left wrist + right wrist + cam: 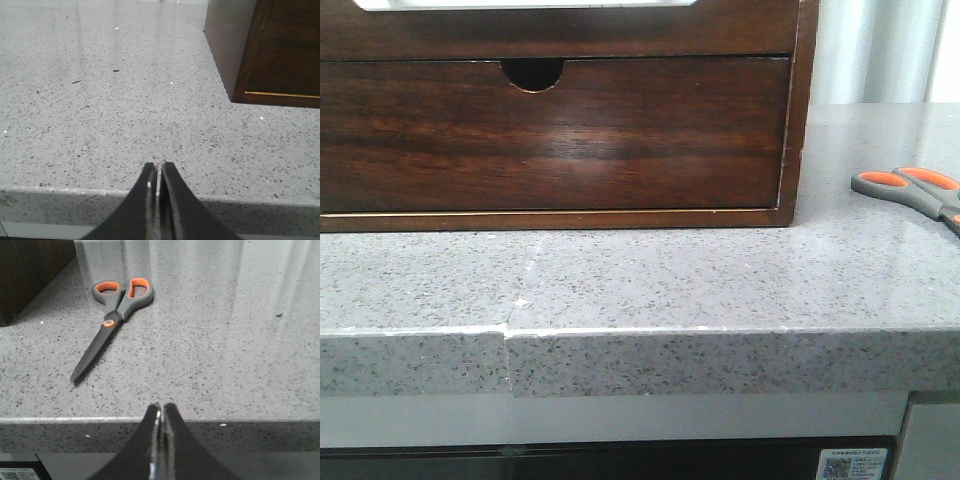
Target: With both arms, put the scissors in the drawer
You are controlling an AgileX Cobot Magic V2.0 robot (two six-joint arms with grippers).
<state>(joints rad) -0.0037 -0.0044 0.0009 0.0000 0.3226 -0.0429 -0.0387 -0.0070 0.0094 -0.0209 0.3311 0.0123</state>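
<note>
A speckled grey stone countertop [650, 280] stretches before me, with a thin seam crossing its front edge. On it, toward my left, stands a dark brown glossy wooden cabinet [798, 110], and the tall drawer front with a small half-round finger notch [550, 135] sits flush and closed inside its frame. The low-fronted drawer with the wide cut-out shows at the top of the front view.

The small scissors with grey handles and orange-lined finger loops [111, 315] lie flat on the stone to the right of the cabinet, apart from it, blades closed. In the front view only the handles [910, 190] show at the right border.

My black left gripper [159, 172] hangs at the counter's front edge near the cabinet's left corner, its fingers pressed together and holding nothing. My black right gripper [161, 412] hangs at the front edge too, well short of the scissors, fingers likewise pressed together and empty.
</note>
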